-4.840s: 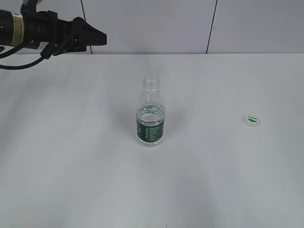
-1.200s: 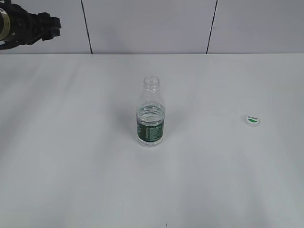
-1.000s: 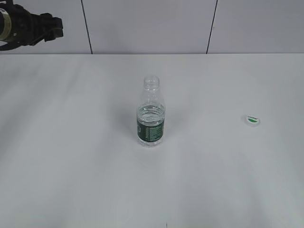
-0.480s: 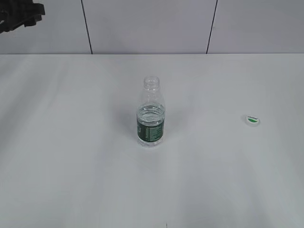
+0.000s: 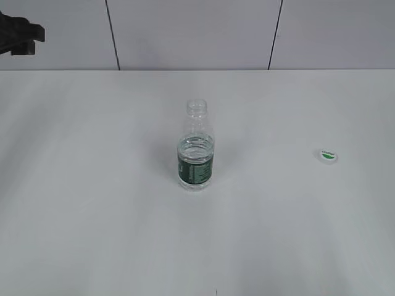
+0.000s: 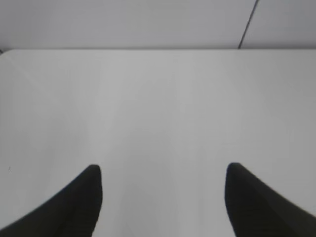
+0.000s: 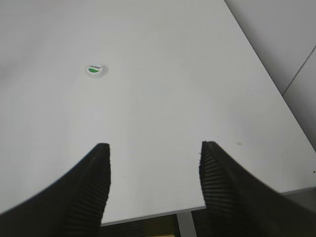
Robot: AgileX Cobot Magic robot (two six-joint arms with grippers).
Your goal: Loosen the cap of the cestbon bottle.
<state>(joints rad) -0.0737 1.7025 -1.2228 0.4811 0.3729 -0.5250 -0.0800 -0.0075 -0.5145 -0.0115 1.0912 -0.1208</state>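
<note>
The cestbon bottle stands upright in the middle of the white table, its neck bare and uncapped, with water and a dark green label round its lower body. The cap, white with a green mark, lies flat on the table far to the bottle's right; the right wrist view shows the cap well ahead of my open, empty right gripper. My left gripper is open over bare table, and in the exterior view only its dark tip shows at the far upper left. The right arm is outside the exterior view.
The white table reaches back to a panelled grey wall. In the right wrist view the table's near edge and a leg show between the fingers, and its right edge runs along the wall.
My left arm has drawn back to the left, almost out of the exterior view. The bottle and the cap have not moved.
</note>
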